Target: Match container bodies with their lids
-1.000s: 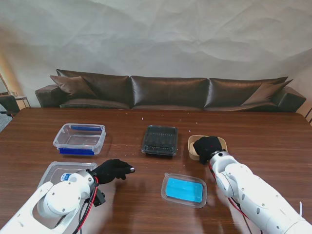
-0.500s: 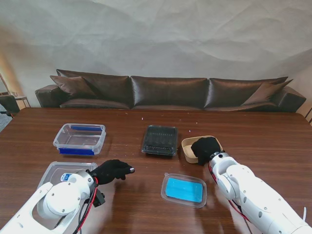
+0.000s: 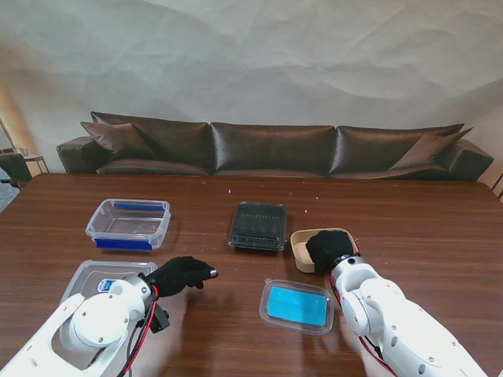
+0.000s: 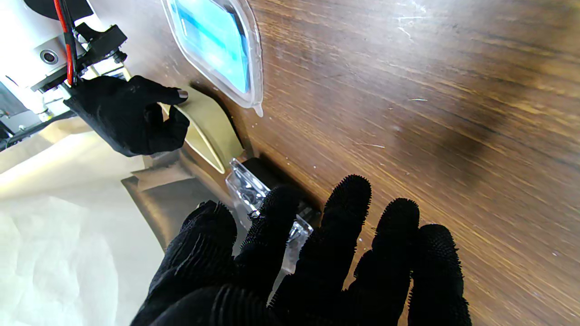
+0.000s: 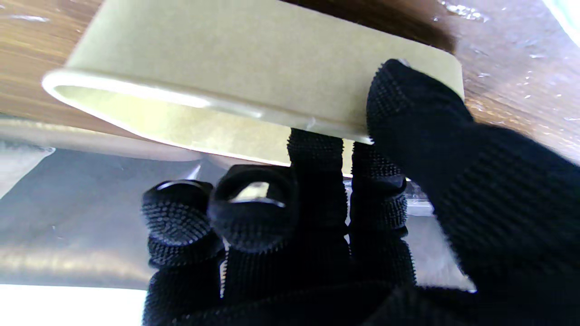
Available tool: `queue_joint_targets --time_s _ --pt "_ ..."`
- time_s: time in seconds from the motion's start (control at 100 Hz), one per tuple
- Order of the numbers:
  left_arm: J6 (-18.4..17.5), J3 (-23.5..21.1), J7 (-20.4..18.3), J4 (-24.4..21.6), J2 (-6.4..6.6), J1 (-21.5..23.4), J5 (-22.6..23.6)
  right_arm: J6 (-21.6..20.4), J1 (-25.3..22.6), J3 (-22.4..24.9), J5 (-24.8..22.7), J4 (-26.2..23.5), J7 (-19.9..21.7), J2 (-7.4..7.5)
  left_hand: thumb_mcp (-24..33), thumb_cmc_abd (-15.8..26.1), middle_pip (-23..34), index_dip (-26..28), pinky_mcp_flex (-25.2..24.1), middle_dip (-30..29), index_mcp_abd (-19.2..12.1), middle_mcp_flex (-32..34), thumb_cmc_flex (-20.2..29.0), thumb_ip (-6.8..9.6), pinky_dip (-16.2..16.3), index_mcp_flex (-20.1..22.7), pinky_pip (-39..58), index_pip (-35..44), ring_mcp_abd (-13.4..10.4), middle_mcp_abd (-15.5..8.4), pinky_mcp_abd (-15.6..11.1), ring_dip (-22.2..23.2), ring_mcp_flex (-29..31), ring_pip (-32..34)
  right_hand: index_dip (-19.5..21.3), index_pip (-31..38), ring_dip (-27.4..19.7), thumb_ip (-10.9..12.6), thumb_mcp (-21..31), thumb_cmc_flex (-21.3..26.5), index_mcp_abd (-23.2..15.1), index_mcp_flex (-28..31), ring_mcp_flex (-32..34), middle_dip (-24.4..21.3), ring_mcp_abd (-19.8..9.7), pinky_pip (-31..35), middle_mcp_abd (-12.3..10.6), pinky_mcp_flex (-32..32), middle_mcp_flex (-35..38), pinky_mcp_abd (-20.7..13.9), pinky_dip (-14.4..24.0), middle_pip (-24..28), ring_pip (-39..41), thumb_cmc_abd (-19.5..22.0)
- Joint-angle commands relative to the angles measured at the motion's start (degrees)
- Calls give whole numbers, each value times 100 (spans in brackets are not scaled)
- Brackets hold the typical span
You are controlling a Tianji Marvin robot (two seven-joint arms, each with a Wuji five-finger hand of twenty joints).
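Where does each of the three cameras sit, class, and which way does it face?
Stand: above the shoulders, looking down at the table toward a sofa; both arms show.
Left wrist: along the left hand, across the table to the right hand.
Right wrist: along the right hand's fingers, which grip the tan box.
All three share that box.

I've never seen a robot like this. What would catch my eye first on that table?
Probably the two black-gloved hands. The right hand pinches the wall of a tan paper box right of centre, while the left hand hovers open left of centre beside a clear lid. Next, the bright blue lid near me, then the black tray and the clear blue-trimmed tub farther off.
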Motion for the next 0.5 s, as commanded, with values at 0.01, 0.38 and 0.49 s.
queue_joint_targets --time_s 0.01,0.38,0.49 --pt "-27 -16 -97 10 -12 3 -25 49 -85 -63 34 -101 113 -52 -87 263 -6 42 -117 -53 -27 -88 -98 -62 29 114 -101 13 -12 79 -241 -62 -85 -76 101 207 99 89 309 267 57 203 152 117 -282 347 282 430 286 166 -33 164 176 -41" --pt "-65 -46 -57 12 -20 43 -27 395 -72 -326 223 -181 64 -120 -86 264 -5 41 -117 -53 -12 -86 -97 -62 32 111 -102 11 -1 89 -241 -62 -83 -77 137 109 72 119 266 147 277 92 146 132 -256 337 330 335 258 156 -29 185 189 130" --pt "-76 -58 -53 9 -20 53 -25 417 -61 -363 242 -184 58 -126 -85 261 -5 41 -117 -53 -7 -85 -95 -61 32 111 -103 12 -4 82 -241 -63 -85 -79 144 78 40 122 236 105 295 50 141 152 -225 329 335 290 216 152 -25 188 133 169"
